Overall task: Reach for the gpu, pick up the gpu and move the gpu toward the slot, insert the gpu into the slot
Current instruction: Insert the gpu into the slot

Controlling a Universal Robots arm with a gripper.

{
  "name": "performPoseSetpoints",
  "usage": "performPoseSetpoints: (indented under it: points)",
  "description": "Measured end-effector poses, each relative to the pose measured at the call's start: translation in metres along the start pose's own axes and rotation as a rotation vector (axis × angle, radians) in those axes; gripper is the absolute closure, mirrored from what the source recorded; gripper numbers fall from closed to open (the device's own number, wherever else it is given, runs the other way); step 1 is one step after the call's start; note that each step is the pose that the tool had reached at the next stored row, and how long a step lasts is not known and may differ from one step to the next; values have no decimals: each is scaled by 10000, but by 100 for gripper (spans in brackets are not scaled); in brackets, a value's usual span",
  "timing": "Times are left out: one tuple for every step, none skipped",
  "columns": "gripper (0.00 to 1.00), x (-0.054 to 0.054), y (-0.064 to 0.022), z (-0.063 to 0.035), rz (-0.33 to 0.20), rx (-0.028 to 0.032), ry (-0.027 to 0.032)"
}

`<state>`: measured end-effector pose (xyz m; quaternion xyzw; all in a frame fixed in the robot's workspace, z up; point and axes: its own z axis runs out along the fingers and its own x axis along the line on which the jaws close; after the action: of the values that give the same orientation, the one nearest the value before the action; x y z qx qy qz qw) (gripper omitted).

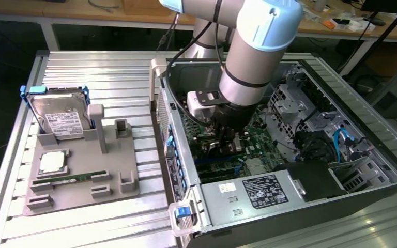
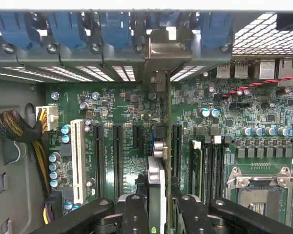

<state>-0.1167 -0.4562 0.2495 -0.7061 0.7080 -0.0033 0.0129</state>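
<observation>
Gripper (image 2: 156,212): fingers clamped on gpu (image 2: 156,180), edge-on above board (image 2: 122,107).
Gpu: light, stiff, likely fragile; best held by bare edges.
Slot (image 2: 176,146): beside card.

Gpu (image 2: 157,146) bracket: matt silvery metal

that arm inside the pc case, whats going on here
The robot arm has its gripper down inside the open computer case, closed on the gpu. The card is held on edge above the motherboard, its metal bracket up against the rear slot openings. Whether it is seated in a slot cannot be told. On the grey holder outside the case sit a hard drive and a memory stick.
</observation>
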Motion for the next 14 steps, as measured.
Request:
performPoseSetpoints:
  points:
    - [73, 0, 0, -5, 0, -2, 3]
    - [73, 1, 0, -17, 0, -4, 8]
    - [73, 1, 0, -30, -1, -3, 5]
    - [73, 0, 0, -29, -1, -2, 4]
    - [73, 1, 0, -29, 0, -2, 4]
    - [73, 3, 0, -30, 0, -3, 6]
    - [73, 7, 0, -30, 0, -3, 5]
    - [73, 12, -1, -29, -1, -3, 4]
    - [73, 23, 0, -29, 0, -3, 5]
    - [73, 26, 0, -29, 1, -2, 5]
    - [73, 26, 0, -28, 2, -2, 6]
    - [73, 27, 0, -26, 2, -2, 6]
    - [73, 27, 0, -22, 1, -2, 6]
    - [73, 27, 0, -18, 1, -4, 7]
